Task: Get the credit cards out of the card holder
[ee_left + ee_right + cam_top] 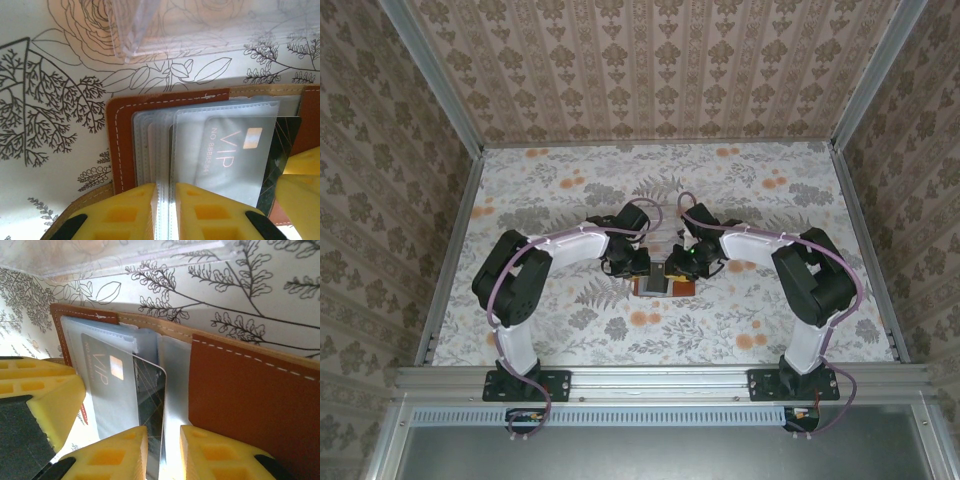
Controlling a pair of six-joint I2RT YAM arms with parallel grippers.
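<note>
Floral table [570, 330], card holder [665, 287] open at centre, my left hand [164, 195] clamped on its clear sleeves [150, 145], my right hand [163, 435] closing on the dark card [150, 385] behind the VIP card [235, 155].

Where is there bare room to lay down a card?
Bare tablecloth runs along the back wall and between the card holder and the front rail. The centre is crowded: left gripper and right gripper meet there.

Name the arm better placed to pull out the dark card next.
Right, probably: the right gripper straddles the protruding edge of the dark card, while the left gripper pinches the clear sleeves of the card holder.
</note>
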